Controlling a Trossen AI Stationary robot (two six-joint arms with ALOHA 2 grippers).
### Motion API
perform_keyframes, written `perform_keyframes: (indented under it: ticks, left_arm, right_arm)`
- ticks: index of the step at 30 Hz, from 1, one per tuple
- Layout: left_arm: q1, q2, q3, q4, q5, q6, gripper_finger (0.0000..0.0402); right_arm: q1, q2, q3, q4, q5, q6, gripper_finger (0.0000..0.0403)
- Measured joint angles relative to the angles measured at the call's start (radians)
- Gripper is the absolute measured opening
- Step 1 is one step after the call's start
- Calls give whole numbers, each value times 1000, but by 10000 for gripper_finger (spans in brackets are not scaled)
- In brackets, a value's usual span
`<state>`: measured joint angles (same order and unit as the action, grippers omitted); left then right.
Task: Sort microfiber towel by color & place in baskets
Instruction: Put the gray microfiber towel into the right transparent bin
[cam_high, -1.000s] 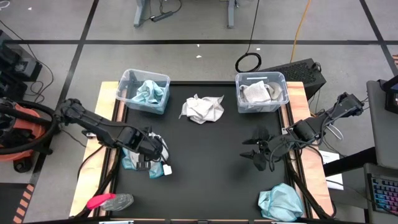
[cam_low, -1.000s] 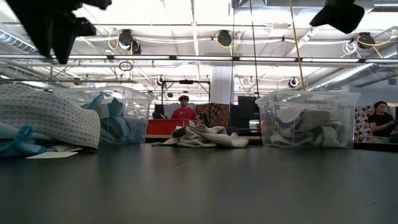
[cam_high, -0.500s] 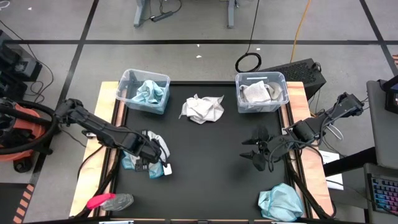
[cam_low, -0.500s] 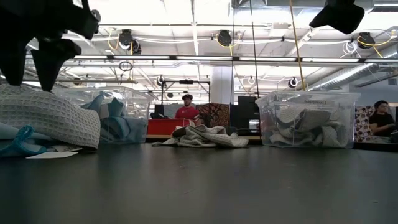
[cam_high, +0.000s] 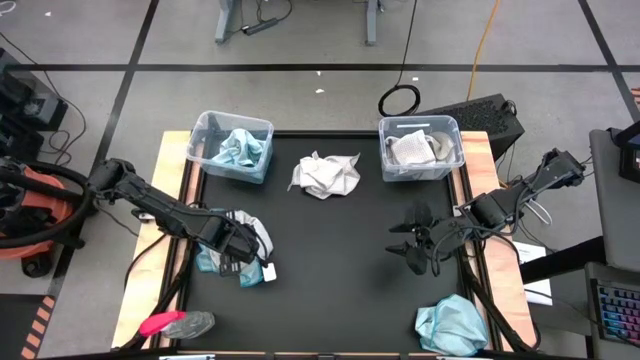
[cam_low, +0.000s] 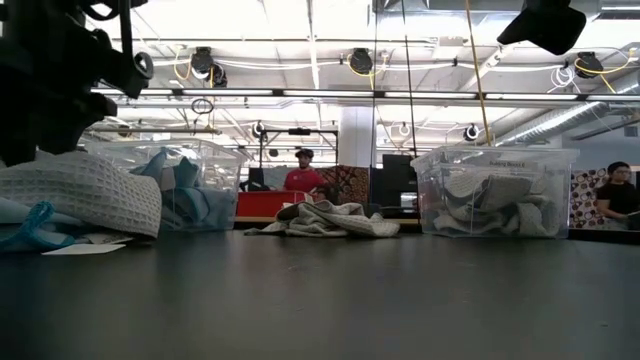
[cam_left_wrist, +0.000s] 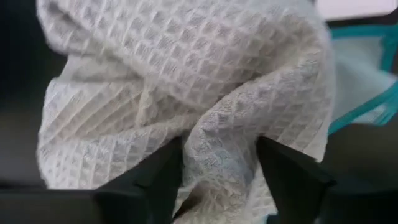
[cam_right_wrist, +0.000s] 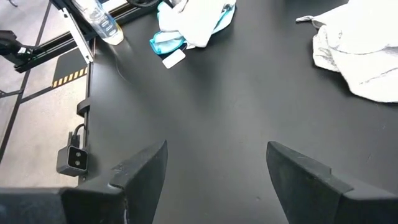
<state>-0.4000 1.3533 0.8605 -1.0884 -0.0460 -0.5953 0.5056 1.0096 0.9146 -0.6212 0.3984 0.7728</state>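
Waffle-weave pale grey-white towel (cam_left_wrist: 186, 93), one item, lying on a light teal-blue towel (cam_high: 212, 260) at the left edge of the black tabletop (cam_high: 340, 270); small white tag (cam_high: 268, 273) just beside the pile. We see the left gripper (cam_high: 236, 247) down on the pale cloth, a raised fold standing between its two fingers (cam_left_wrist: 286, 174); the fingers have not yet closed on that fold.

Further items: pale towel (cam_high: 325, 175), crumpled, between the two baskets at the far edge; teal towel (cam_high: 452, 322) at the near right corner. Left basket (cam_high: 215, 125) holds teal cloth, right basket (cam_high: 445, 128) holds pale cloth. Right gripper (cam_high: 418, 250) hangs open over bare tabletop, right of centre, holding nothing.

Risks, as we judge them:
- The two stacked towels touch, so a deep pinch could catch the teal one beneath and carry both colours to one basket.
- A shallow pinch on a soft fold may slip during the lift.
- The pale cloth belongs in the right basket, well apart from this arm, so a long carry or handover could drop it.
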Motion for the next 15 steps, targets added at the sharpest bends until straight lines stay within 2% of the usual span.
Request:
perform_keyframes:
  ticks: [10, 12, 15]
  left_arm:
    - [0, 0, -2, 82, 10, 26, 26]
    - [0, 0, -2, 82, 11, 25, 11]
    - [0, 0, -2, 83, 23, 24, 12]
  right_arm:
    - [0, 0, 0, 0, 23, -3, 265]
    - [0, 0, 0, 0, 23, -3, 265]
    - [0, 0, 0, 0, 23, -3, 265]
